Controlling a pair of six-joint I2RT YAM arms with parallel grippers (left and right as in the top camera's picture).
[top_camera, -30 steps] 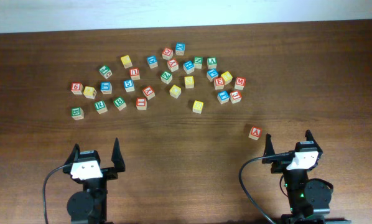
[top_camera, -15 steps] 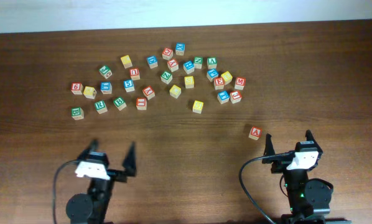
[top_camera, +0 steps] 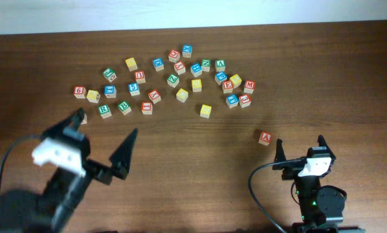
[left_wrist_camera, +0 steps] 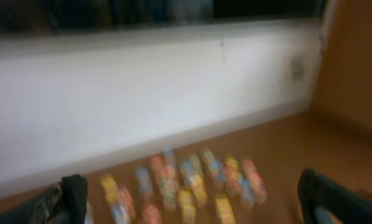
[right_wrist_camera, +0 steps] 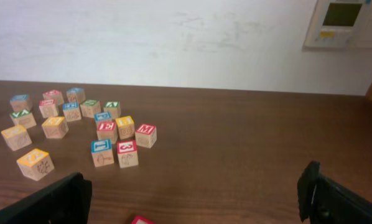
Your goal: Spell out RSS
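Small painted wooden letter blocks (top_camera: 197, 85) lie scattered toward the far edge of the dark wooden worktop (top_camera: 349, 77). They look light and rigid, best pinched across flat opposite sides. Legible: red block lettered A (top_camera: 265, 137), red block lettered M (right_wrist_camera: 145, 134). The left end effector (top_camera: 105, 126) and right end effector (top_camera: 299, 144) are both released and empty, near the front edge.

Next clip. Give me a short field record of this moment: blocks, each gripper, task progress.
table: brown wood
blocks: cluster of letter blocks on the far side; one red block lying apart on the right
left gripper: open, empty, by the cluster's left end
right gripper: open, empty, just short of the red block
progress: no word laid out yet
note: left wrist view is blurred
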